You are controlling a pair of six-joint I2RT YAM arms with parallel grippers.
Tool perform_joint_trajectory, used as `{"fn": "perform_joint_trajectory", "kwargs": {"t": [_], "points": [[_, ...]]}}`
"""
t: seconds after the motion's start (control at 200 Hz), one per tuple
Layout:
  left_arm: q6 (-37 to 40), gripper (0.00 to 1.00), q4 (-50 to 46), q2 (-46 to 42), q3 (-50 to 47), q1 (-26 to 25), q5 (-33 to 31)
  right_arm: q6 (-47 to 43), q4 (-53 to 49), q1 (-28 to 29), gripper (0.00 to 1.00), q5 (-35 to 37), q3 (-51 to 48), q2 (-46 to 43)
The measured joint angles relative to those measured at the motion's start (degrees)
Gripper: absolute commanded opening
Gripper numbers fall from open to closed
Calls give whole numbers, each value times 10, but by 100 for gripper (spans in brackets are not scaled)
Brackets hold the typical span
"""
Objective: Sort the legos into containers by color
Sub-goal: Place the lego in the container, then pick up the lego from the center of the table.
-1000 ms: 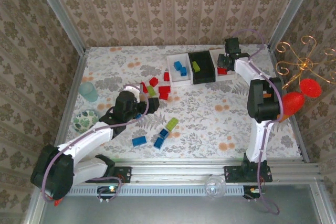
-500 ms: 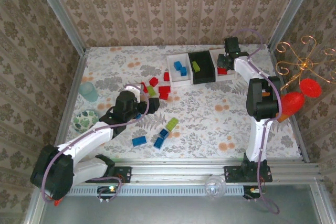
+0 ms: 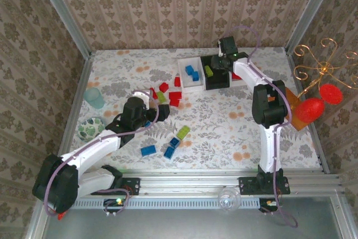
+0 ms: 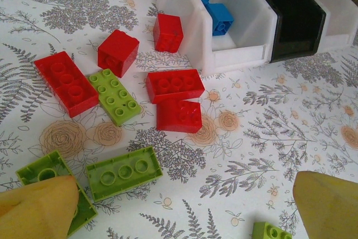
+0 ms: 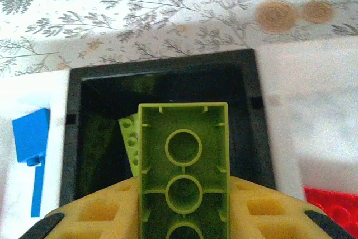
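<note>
Currently, one lime green studded plastic brick (image 5: 183, 160) is clamped in the right pincer (image 3: 217, 63), hollow underside toward the wrist camera, directly over the black rectangular middle tray (image 5: 162, 66). A second lime brick (image 5: 129, 138) lies inside that tray. The white plastic tray (image 3: 190, 85) on its left holds blue bricks (image 3: 192, 73). The white tray (image 5: 313, 110) on its right holds a red brick (image 5: 333, 205). The three joined trays sit by the counter's far edge, right of centre.

Left pincer (image 4: 184, 194) is spread wide, gripping nothing, low over the floral-patterned counter (image 4: 263, 132) left of centre. One yellow fingertip (image 4: 39, 211) overlaps a loose lime brick (image 4: 42, 173); contact cannot be confirmed. Just beside it lies a lime eight-stud brick (image 4: 123, 173). Beyond these, a cluster of red bricks (image 4: 175, 85) and one lime flat brick (image 4: 116, 96) lies short of the left white tray, with one small red block (image 4: 168, 32) just beside its wall. Three loose blue bricks (image 3: 169, 152) and a lime long brick (image 3: 183, 132) lie toward the near edge.
</note>
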Motion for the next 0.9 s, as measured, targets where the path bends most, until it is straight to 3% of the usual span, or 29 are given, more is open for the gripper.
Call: {"fn": "perform_joint_trajectory", "kwargs": {"t": [0.115,0.26,0.43,0.55,0.65,0.75,0.9], "points": [[4,100,-3,-9,0,0,-5,-7,-8,-3,57,-3,18,19],[8,100,-3,-13,0,0,-9,-8,-13,-6,60,-9,13,13],[18,100,-4,-13,0,6,-17,0,41,13,62,-37,-147,-113],[18,100,-6,-13,-4,48,-6,7,92,84,66,-49,-287,-234],[14,100,-14,-20,-16,102,9,5,134,166,69,-51,-363,-278],[12,100,-28,-37,-29,134,19,7,150,236,72,-50,-396,-267],[12,100,-37,-59,-37,147,29,27,160,272,76,-24,-382,-202]]}}
